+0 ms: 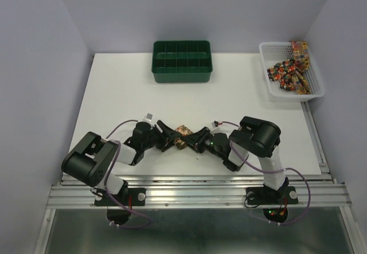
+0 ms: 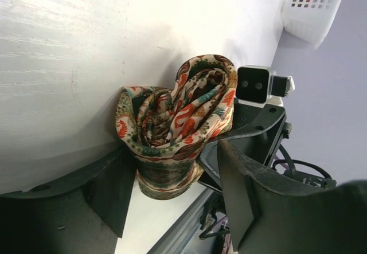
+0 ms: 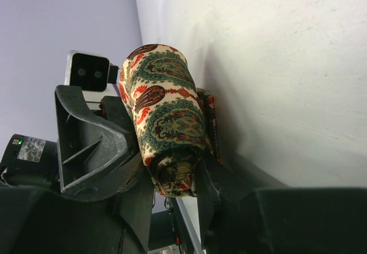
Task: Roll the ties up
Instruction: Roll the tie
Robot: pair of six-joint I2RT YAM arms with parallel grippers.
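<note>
A tie rolled into a tight coil (image 1: pixel 183 136) sits between both grippers near the table's front edge. My right gripper (image 3: pixel 172 176) is shut on this rolled tie (image 3: pixel 166 108), pinching its near end between both fingers (image 3: pixel 129 199). From the opposite side, my left gripper (image 2: pixel 175 171) stands open around the same roll (image 2: pixel 175 119). Its left finger (image 2: pixel 109 191) is close beside the fabric and its right finger (image 2: pixel 246 191) is well apart. In the top view the left gripper (image 1: pixel 170 136) and right gripper (image 1: pixel 196 139) face each other. More ties (image 1: pixel 291 70) lie heaped in the white basket.
A white mesh basket (image 1: pixel 269 88) stands at the back right and a green compartment tray (image 1: pixel 182 73) at the back centre. The table's metal front rail (image 1: pixel 195 179) runs in front of the grippers. The right wrist camera (image 2: pixel 255 85) shows close to the roll.
</note>
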